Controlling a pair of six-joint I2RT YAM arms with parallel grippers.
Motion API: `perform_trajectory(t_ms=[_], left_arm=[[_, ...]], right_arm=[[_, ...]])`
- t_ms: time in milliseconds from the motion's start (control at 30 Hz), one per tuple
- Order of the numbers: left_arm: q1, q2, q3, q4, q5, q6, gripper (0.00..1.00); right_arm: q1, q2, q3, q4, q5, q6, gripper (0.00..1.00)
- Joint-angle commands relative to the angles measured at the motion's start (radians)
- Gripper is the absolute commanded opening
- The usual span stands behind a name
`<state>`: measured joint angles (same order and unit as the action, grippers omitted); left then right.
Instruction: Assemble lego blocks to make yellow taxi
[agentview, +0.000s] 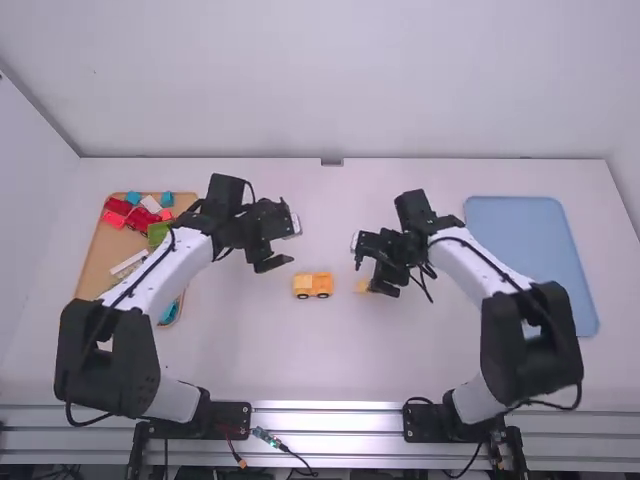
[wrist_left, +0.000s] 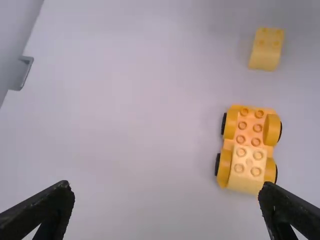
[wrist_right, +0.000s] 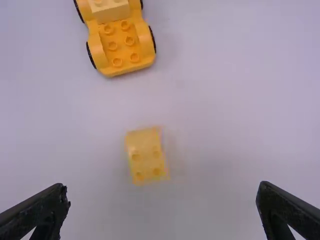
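Note:
My left gripper (agentview: 283, 246) is above the table, up and left of the car base; in the left wrist view the gripper (wrist_left: 166, 187) is open with nothing between its fingers. The orange wheeled base (agentview: 318, 285) stands mid-table, a light-yellow block (wrist_left: 248, 167) fixed on one end and studs bare on the other. To its right lies a loose yellow curved block (wrist_right: 146, 155), studs up, apart from the base (wrist_right: 121, 47). My right gripper (agentview: 372, 268) is over that loose block, open and empty; the right wrist view shows the gripper (wrist_right: 163, 192) with its fingers wide apart.
At the left, beneath the left arm, a wooden tray (agentview: 98, 262) holds several red, green, white and blue pieces. A blue tray (agentview: 527, 240) lies at the right, partly behind the right arm. A small grey bracket (agentview: 332, 162) is at the table's far edge.

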<state>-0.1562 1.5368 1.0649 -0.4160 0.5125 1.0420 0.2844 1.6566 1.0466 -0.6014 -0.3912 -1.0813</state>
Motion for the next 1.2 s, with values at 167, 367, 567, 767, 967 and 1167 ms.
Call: perform_trajectory(t_ms=[167, 367, 567, 767, 967, 1167], left_arm=[[0.089, -0.021, -0.044, 0.014, 0.118, 0.011, 0.99], [0.084, -0.021, -0.044, 0.022, 0.106, 0.010, 0.99], [0.085, -0.021, -0.044, 0.013, 0.100, 0.010, 0.99], [0.085, -0.021, -0.045, 0.006, 0.098, 0.011, 0.99], [0.085, -0.021, -0.045, 0.005, 0.100, 0.010, 0.99], [0.084, -0.021, -0.045, -0.009, 0.097, 0.011, 0.99]], right_arm=[[0.087, 0.236, 0.179, -0.148, 0.157, -0.072, 0.99], [0.125, 0.282, 0.169, -0.154, 0.178, -0.120, 0.99], [0.127, 0.284, 0.108, -0.041, 0.187, -0.120, 0.99], [0.127, 0.284, 0.063, 0.001, 0.206, -0.078, 0.99], [0.127, 0.284, 0.056, 0.039, 0.175, -0.067, 0.99], [0.115, 0.284, 0.009, 0.102, 0.186, -0.067, 0.99]])
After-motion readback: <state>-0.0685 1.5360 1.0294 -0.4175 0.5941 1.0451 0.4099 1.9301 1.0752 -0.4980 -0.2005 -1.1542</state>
